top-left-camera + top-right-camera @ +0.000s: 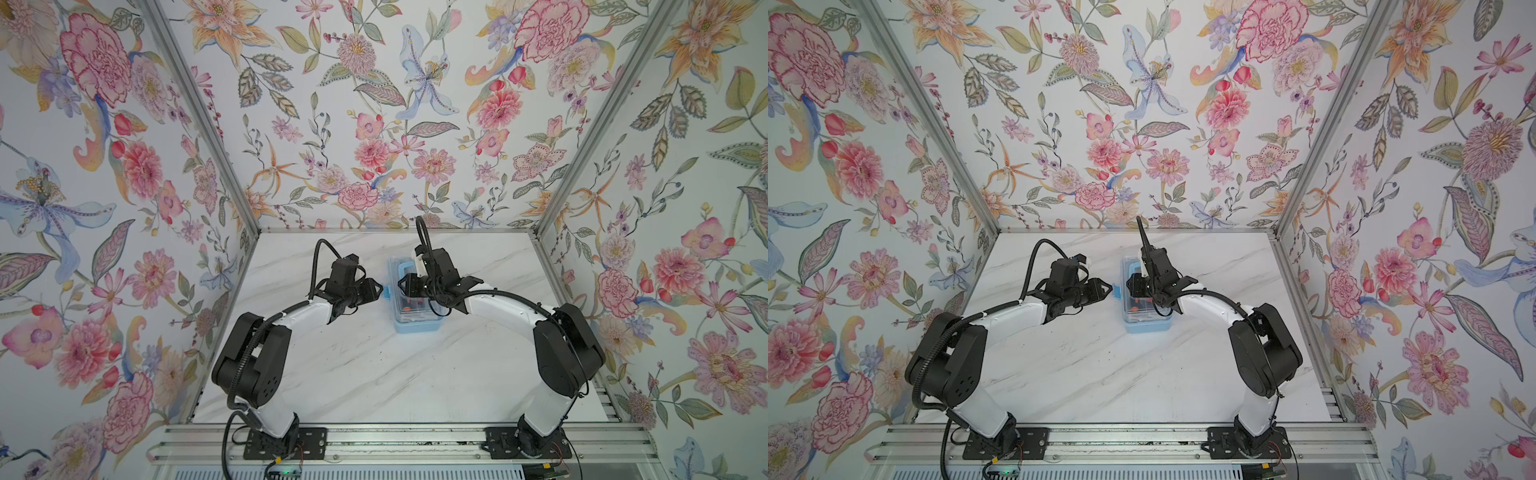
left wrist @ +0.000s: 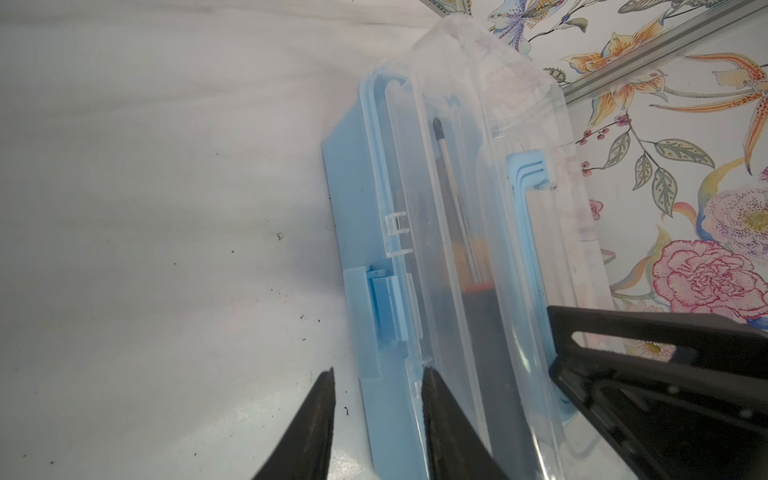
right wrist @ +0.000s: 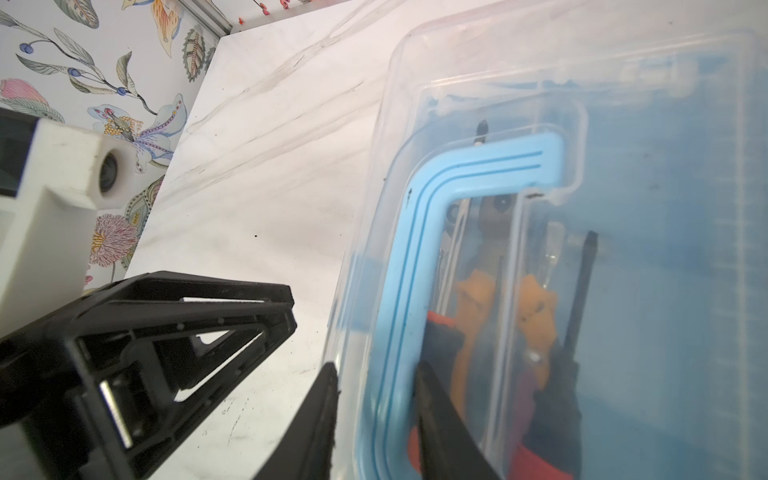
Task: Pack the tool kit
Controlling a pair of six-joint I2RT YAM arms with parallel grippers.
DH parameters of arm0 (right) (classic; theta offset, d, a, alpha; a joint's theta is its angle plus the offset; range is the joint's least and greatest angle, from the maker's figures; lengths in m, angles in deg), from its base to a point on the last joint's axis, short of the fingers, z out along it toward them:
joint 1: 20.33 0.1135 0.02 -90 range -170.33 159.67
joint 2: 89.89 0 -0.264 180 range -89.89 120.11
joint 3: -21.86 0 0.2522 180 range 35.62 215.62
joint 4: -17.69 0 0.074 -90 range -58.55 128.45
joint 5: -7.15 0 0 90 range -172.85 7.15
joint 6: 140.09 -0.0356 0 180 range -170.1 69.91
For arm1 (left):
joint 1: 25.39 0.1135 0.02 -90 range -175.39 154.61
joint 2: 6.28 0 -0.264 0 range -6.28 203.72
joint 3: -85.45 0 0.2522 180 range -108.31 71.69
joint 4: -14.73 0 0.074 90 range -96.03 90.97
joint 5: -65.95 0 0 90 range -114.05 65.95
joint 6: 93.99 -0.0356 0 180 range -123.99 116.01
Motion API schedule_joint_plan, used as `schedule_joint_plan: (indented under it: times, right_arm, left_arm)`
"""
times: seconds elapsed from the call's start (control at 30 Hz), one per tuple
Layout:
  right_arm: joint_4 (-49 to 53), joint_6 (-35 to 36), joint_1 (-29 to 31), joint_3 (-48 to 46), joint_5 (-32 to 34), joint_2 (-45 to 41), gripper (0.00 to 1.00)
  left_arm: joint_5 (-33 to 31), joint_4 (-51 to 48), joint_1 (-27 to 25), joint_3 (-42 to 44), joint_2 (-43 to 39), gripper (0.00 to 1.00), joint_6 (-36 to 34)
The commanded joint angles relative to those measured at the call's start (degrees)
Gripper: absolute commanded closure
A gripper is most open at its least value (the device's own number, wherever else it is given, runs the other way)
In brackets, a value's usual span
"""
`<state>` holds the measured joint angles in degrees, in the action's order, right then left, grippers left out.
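On marble tabletop [image 1: 374, 374] amid floral walls [image 1: 374, 104], tool case [image 1: 415, 326] in grip of right fingers [image 3: 318, 415], left fingers [image 2: 316, 415] apart

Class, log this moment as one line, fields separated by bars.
tool box: lid down, tools inside | left gripper: open by latch | right gripper: astride handle, grip unclear

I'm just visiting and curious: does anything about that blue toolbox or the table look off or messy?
Nothing stands out. The blue toolbox sits flat with its clear lid down and tools inside; only small dark specks dot the marble table.
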<state>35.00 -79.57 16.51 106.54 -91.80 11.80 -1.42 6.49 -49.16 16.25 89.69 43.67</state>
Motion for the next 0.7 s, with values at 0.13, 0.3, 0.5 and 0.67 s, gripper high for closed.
schedule_joint_plan:
  times: [0.13, 0.3, 0.5, 0.67]
  right_arm:
    - [3.13, -0.96, 1.92, -0.58, -2.71, 2.66, 0.67]
    - [3.15, -1.1, 1.92, -0.6, -2.65, 2.9, 0.67]
    - [3.13, -1.03, 1.88, -0.63, -2.66, 3.17, 0.67]
    - [3.12, -1.14, 1.92, -1.0, -2.74, 3.24, 0.67]
  left_arm:
    - [-0.56, -1.17, 0.48, -2.79, 2.73, 0.6, -2.3]
    - [-0.07, -0.11, 0.43, -3.09, 3.82, 0.6, -2.13]
    - [-0.19, 0.88, 0.28, -3.16, 5.39, 0.6, -2.12]
    - [0.2, 1.94, -0.05, -3.6, 6.55, 0.6, -1.84]
